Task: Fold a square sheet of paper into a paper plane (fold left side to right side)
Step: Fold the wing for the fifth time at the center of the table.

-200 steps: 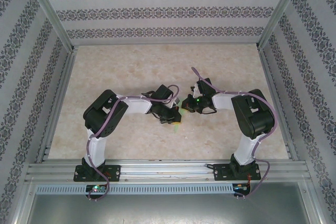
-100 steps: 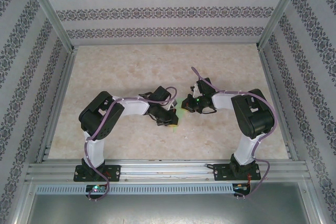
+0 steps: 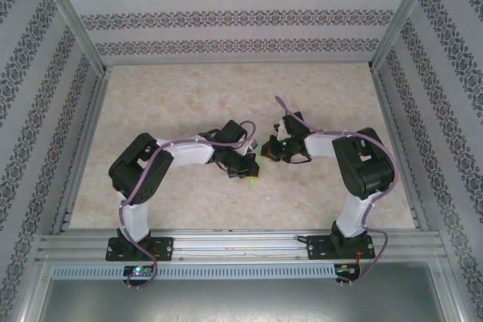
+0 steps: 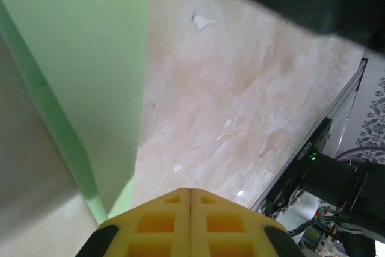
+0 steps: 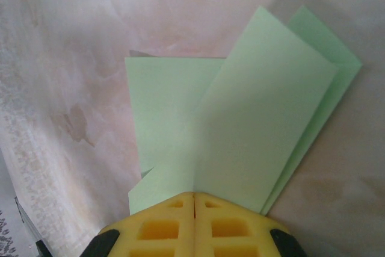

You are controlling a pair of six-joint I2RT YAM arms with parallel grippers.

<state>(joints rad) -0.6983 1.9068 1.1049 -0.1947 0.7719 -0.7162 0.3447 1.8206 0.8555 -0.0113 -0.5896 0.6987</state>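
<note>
Pale green paper, plain and unmarked, a shade darker where its layers overlap. Left claw shows bright yellow, right claw the same yellow. The worktop is mottled beige marble. Walls are white with dark floral bands. Arms are black and white, cables purple.

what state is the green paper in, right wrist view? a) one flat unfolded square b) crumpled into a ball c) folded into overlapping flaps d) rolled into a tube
c: the paper lies in overlapping flaps with straight creased edges
</note>
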